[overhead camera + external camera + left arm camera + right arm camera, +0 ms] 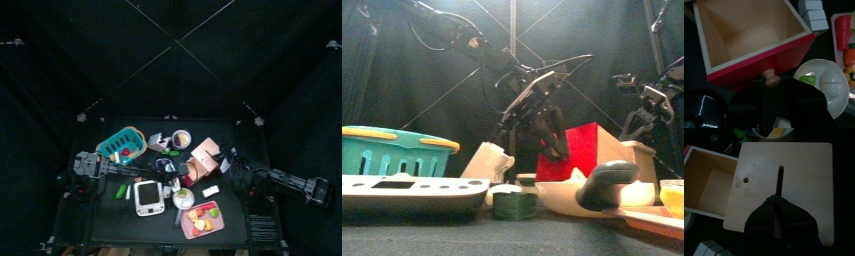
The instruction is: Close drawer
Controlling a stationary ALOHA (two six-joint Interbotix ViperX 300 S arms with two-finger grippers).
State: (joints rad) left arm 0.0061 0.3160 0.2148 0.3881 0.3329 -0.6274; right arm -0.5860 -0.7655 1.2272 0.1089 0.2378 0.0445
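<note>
Dim, black-curtained scene lit from above; front view shows overhead glare, foreground objects blurred

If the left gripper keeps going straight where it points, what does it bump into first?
Probably the small wooden knob on the drawer's red front, right ahead of the left gripper; how close is unclear.

Teal basket point(120, 144) at table's left, pink fruit tray point(203, 219) front-right, white calculator point(148, 197) btwn — white bowl point(826, 84) nearby.

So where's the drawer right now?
In the top view the drawer sits right of the table's middle, between the two grippers, with a white bowl beside its red front.
</note>
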